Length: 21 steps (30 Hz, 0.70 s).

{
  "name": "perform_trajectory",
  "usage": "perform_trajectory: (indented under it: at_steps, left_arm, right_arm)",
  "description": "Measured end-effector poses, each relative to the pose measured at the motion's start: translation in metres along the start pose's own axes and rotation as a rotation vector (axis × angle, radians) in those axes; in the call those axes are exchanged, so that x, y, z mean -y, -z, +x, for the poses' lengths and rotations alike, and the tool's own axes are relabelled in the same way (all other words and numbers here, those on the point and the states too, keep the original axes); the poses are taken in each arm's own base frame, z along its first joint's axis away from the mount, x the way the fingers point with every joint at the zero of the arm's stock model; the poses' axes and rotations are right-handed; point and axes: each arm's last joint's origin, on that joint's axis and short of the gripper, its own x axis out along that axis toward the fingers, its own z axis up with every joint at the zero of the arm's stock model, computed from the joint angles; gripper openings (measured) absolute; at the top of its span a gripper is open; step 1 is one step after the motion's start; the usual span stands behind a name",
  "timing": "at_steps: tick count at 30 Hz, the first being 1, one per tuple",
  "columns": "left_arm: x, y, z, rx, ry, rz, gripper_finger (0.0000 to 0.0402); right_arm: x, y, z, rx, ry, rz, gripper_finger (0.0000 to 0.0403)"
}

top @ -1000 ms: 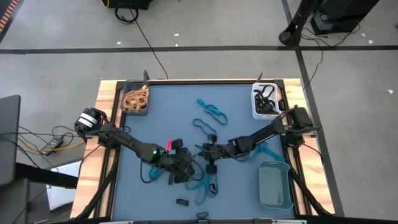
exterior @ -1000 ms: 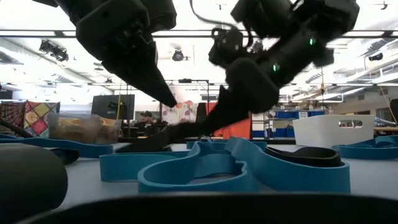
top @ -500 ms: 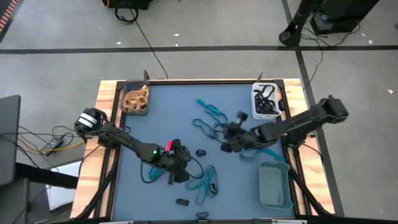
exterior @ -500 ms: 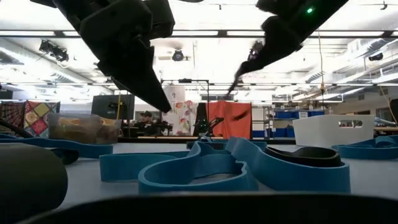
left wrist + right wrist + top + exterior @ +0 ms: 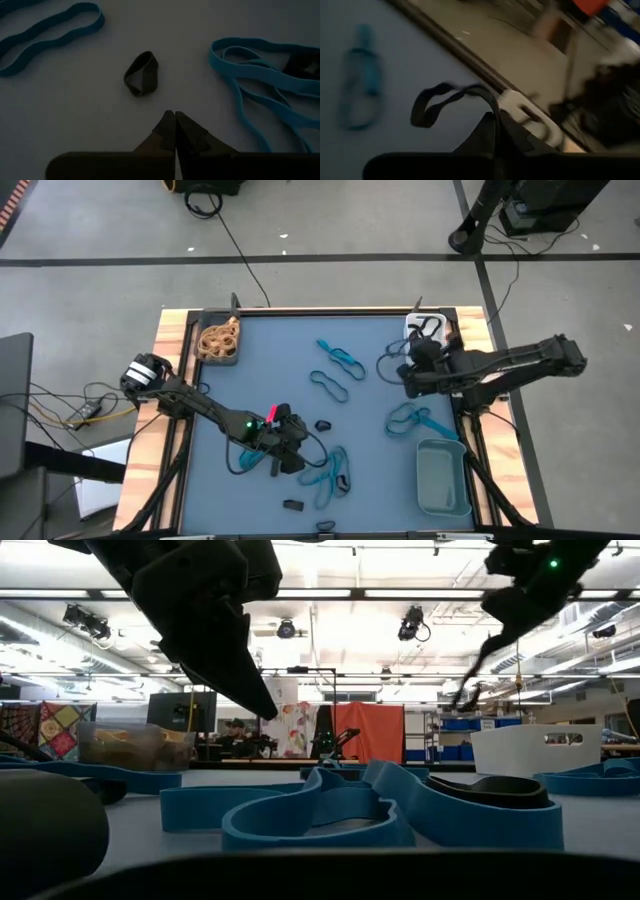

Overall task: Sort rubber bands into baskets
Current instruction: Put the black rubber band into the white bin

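The right gripper (image 5: 404, 370) is clamped on a black rubber band (image 5: 451, 98), held in the air near the table's (image 5: 270, 365) far right corner, just beside the white basket (image 5: 425, 343). The left gripper (image 5: 175, 131) hangs low near the table's middle, fingers pressed together on nothing, with a small black band (image 5: 142, 73) lying just ahead of it and blue bands (image 5: 328, 470) beside it.

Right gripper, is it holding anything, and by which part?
Yes: the right gripper pinches a black rubber band at one end; the rest of the loop hangs free.
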Motion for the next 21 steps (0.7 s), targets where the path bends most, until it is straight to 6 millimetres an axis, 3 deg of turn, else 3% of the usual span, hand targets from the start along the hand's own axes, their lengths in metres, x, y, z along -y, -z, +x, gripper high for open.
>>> perform_trajectory:
  at_steps: [6, 14, 21]
  left_arm:
    - [0.002, 0.0, 0.004, 0.017, 0.007, 0.019, 0.0006]
    - [0.007, 0.011, 0.029, 0.001, -0.01, 0.045, 0.0006]
    - [0.0, 0.014, 0.045, -0.02, -0.039, 0.03, 0.0042]
  right_arm:
    - [0.026, 0.004, 0.011, -0.095, 0.167, 0.112, 0.0025]
    - [0.034, 0.014, 0.033, -0.224, 0.276, 0.138, 0.0032]
    - [0.041, 0.028, 0.052, -0.354, 0.348, 0.168, 0.0083]
